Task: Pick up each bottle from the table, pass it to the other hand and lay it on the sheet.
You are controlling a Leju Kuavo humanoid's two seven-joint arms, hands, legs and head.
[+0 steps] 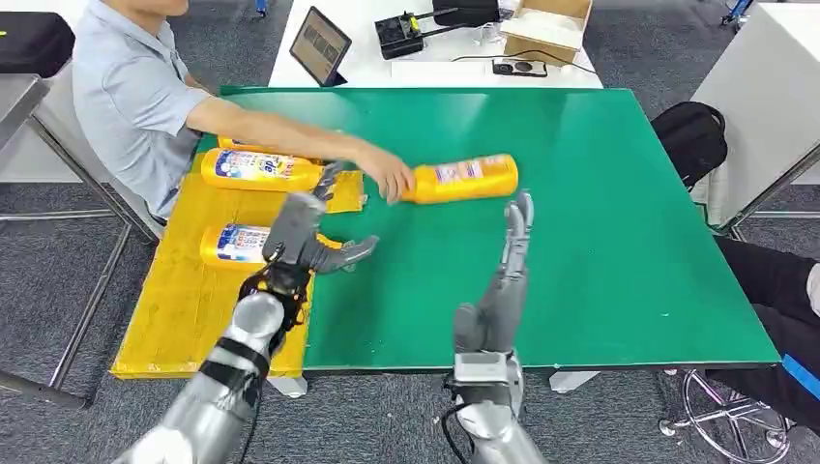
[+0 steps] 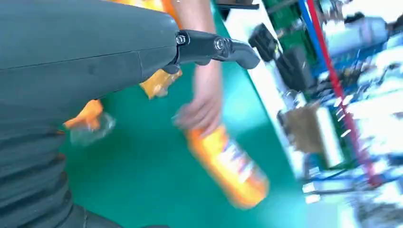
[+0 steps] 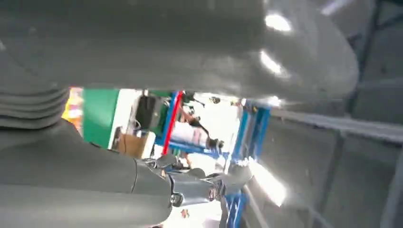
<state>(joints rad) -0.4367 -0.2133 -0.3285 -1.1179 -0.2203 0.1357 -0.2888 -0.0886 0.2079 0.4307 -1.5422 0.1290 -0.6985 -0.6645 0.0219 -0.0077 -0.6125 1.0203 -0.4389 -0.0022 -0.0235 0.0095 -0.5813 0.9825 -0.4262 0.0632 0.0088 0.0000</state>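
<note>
- The right hand (image 1: 498, 290) is nearest, raised edge-on over the green table (image 1: 619, 242), fingers (image 1: 519, 217) straight, close together and pointing away from the robot; it holds nothing.
- Just beyond those fingertips a yellow bottle (image 1: 462, 179) is held on its side over the green top, apart from the hand. A person's hand (image 1: 389, 179) grips its cap end.
- The left hand (image 1: 307, 237) hovers at the line where the green top meets the yellow sheet (image 1: 184, 309), fingers spread and slightly curled, thumb (image 1: 353, 254) pointing toward the right hand; it grips nothing.
- Directly behind the left hand a second bottle (image 1: 232, 244) lies on the sheet, partly hidden by the hand; I cannot tell whether they touch.
- Farther along the sheet a third bottle (image 1: 259, 171) lies on its side, and a bit of another yellow one (image 1: 237, 144) shows behind it under the person's arm (image 1: 280, 130).
- The labels are blue, white and red on the sheet bottles, white and red on the table bottle; the writing is too small to read.
- In the left wrist view the table bottle (image 2: 228, 164) is blurred, with the person's hand (image 2: 199, 111) at its end.
- Past the green top stands a white desk (image 1: 435, 68) with a tablet (image 1: 319, 45), a black device (image 1: 398, 36) and a cardboard box (image 1: 546, 27).
</note>
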